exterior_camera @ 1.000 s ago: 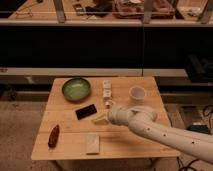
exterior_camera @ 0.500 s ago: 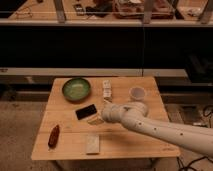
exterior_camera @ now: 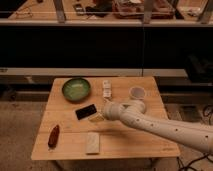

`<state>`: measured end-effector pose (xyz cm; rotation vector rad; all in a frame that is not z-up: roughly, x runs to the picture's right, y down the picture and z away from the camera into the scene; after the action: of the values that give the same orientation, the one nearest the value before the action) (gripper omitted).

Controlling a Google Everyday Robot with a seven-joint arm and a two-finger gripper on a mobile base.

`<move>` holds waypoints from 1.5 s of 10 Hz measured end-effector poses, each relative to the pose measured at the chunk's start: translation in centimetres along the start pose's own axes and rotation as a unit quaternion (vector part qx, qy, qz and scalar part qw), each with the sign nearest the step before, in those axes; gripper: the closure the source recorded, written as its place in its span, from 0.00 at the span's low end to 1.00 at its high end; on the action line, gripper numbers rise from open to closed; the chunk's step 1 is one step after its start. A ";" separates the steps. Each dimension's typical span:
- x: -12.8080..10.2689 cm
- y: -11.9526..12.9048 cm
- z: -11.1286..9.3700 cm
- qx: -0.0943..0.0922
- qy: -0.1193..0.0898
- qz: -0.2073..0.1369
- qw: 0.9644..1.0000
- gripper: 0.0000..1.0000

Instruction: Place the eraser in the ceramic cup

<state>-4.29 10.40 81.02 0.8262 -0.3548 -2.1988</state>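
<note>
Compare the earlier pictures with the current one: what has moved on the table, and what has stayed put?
The gripper has edged left over the wooden table towards the eraser and is now close by its right end. Nothing has been visibly taken hold of. The eraser, ceramic cup, green bowl, red object and beige block have stayed put.

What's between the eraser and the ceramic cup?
In the camera view, the gripper, beside the eraser, and the arm behind it occupy that stretch toward the ceramic cup.

Black eraser [exterior_camera: 86,111], white ceramic cup [exterior_camera: 137,92], green bowl [exterior_camera: 76,89], pale gripper [exterior_camera: 98,118] beside eraser
</note>
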 end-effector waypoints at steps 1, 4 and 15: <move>-0.4 0.4 0.3 -0.002 0.002 0.002 1.000 0.20; -1.8 0.2 1.4 0.004 0.000 0.007 1.000 0.20; -2.0 -0.9 5.4 0.049 0.009 0.006 0.999 0.20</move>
<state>-7.31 12.45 85.57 0.8929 -0.4607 -2.1759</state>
